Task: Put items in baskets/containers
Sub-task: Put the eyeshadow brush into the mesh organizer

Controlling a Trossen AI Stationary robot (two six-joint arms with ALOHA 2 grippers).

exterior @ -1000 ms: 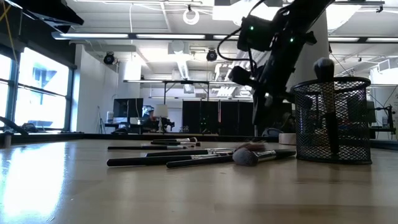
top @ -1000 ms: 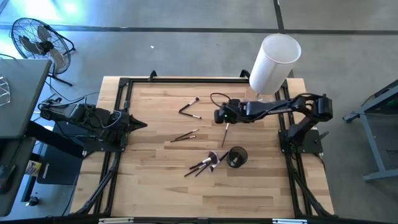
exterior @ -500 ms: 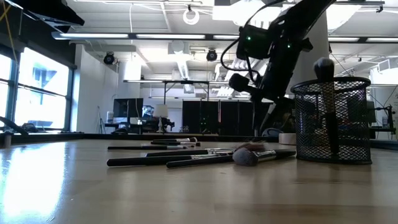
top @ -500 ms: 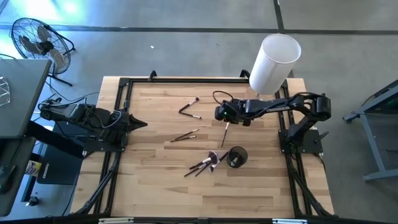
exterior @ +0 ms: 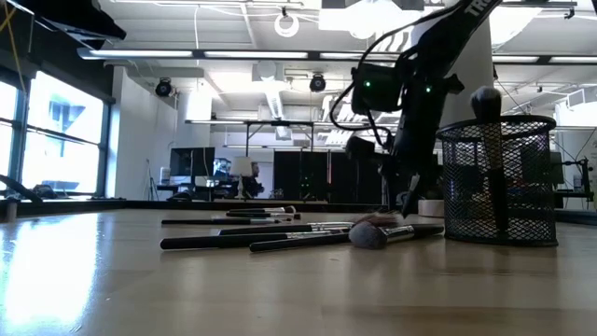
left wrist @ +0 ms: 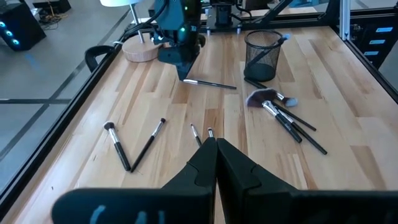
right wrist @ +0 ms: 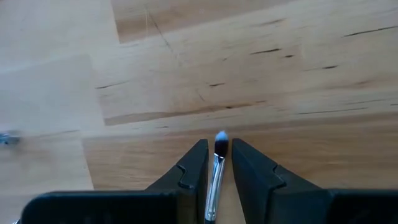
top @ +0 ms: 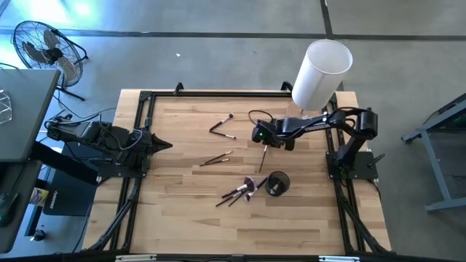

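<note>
A thin brush [right wrist: 216, 180] with a pale tip lies flat on the table right of centre [top: 263, 157]. My right gripper [right wrist: 217, 147] points steeply down over it, open, one finger on each side of the brush near its tip, with gaps to both. The black mesh cup [top: 277, 183] stands nearer the front edge, and a brush with a dark round head [exterior: 485, 98] stands in it. Other brushes lie loose: a cluster [top: 244, 191] beside the cup, a pair [top: 216, 158] at the centre, a V-shaped pair [top: 222, 128] farther back. My left gripper [left wrist: 216, 144] waits shut at the left edge.
A tall white cylinder [top: 320, 73] on a round wooden base [left wrist: 142, 51] stands at the far right corner, just behind my right arm. Black frame rails [top: 138, 124] run along the table's edges. Bare wood lies along the near edge.
My right gripper has come down toward the table over the lone brush, tipping to a steeper downward slant and rolling a little at the wrist. The brush has stayed where it was.
</note>
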